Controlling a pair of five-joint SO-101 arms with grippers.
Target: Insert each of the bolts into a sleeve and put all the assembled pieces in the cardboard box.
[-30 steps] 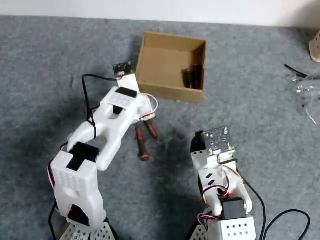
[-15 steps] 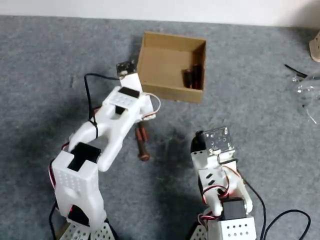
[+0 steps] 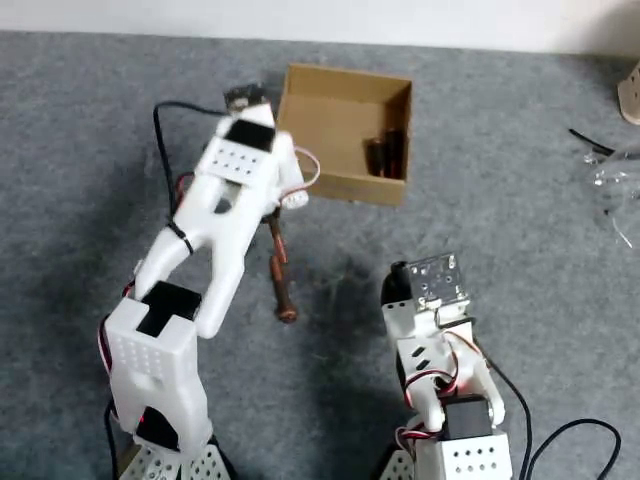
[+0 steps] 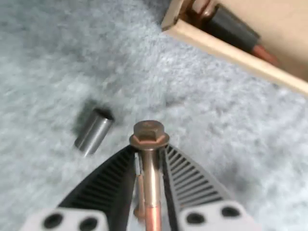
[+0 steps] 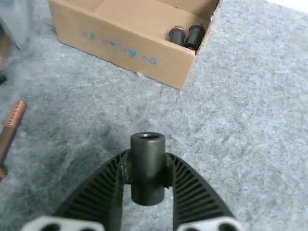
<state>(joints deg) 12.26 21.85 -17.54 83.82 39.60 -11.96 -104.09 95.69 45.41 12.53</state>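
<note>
My left gripper [image 4: 150,161] is shut on a copper bolt [image 4: 149,144], held lengthwise between the jaws with its hex head pointing away. A short grey sleeve [image 4: 94,131] lies on the carpet just beyond it. In the high view the left arm [image 3: 235,190] stretches to the cardboard box's [image 3: 335,185] near left corner. A second bolt [image 3: 284,290] lies on the carpet below it. My right gripper [image 5: 147,192] is shut on a dark sleeve [image 5: 147,163], bore facing up, in front of the box [image 5: 120,45]. Two assembled pieces [image 5: 185,34] lie inside.
Grey carpet covers the table. The right arm [image 3: 435,330] stands at the front right, with open carpet between it and the box. Clear plastic and cables [image 3: 605,170] lie at the far right edge.
The left arm has risen and swung toward the box's left corner, taking one bolt off the carpet. The other bolt stays lying there. The right arm has not moved.
</note>
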